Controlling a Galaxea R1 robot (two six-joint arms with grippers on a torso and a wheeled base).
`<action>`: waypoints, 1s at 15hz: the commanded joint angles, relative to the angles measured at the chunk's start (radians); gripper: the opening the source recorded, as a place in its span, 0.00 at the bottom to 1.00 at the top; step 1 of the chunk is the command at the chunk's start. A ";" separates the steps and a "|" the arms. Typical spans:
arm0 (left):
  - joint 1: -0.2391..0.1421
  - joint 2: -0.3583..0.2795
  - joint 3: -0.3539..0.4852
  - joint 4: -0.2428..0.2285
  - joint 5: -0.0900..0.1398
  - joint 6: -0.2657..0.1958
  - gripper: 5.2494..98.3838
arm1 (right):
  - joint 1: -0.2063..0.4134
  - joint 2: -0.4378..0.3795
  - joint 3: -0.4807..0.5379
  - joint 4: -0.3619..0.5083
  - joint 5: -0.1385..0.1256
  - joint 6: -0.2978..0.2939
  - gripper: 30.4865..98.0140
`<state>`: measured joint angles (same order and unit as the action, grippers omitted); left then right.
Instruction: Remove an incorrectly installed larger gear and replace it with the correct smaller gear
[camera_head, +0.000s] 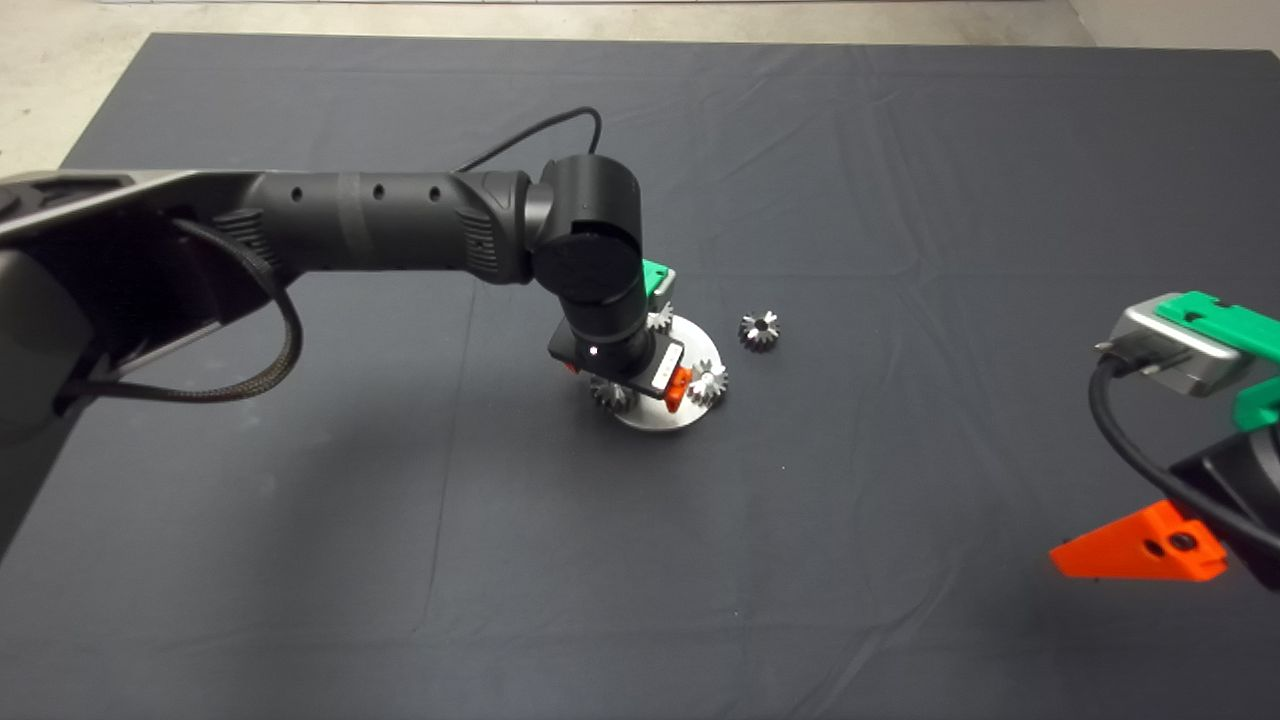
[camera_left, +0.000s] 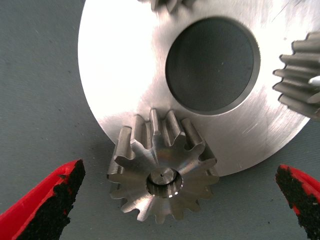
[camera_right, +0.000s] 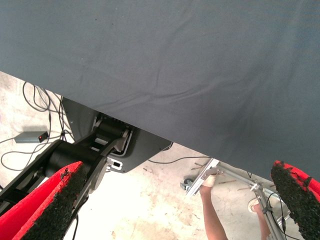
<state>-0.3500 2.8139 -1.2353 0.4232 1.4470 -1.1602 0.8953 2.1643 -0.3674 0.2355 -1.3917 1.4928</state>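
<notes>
The left claw (camera_left: 170, 200) hangs over the round steel base plate (camera_head: 700, 345) mid-tabletop, fingers spread wide around one mounted small gear (camera_left: 162, 172). The right claw (camera_right: 175, 200) waits spread at the right edge. The smaller gear (camera_head: 759, 330) lies just right of the plate. The larger gear is on the plate. Closing here would likely pull a correct gear.

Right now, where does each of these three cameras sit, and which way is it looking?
Head view: sits above, looks down on the dark mat; left arm reaches a round metal plate, right gripper waits at the lower right edge.
Left wrist view: sits on the left arm, looks closely down at a small gear on the plate's rim, between the open left gripper fingers.
Right wrist view: sits on the waiting arm, looks past the mat's edge to floor, cables and a person's legs.
Head and left wrist views share the plate and its gears.
</notes>
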 joint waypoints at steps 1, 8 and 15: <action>-0.012 0.002 0.005 0.006 0.003 0.008 0.99 | 0.019 0.001 0.001 0.015 0.000 0.000 1.00; -0.006 0.020 0.002 0.008 0.004 0.008 0.96 | 0.019 0.001 0.003 0.016 0.000 0.000 1.00; -0.006 0.025 -0.001 0.006 0.013 0.045 0.85 | 0.019 0.003 0.003 0.016 0.003 0.000 1.00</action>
<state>-0.3462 2.8340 -1.2362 0.4234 1.4552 -1.1266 0.8953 2.1643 -0.3674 0.2355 -1.3913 1.4928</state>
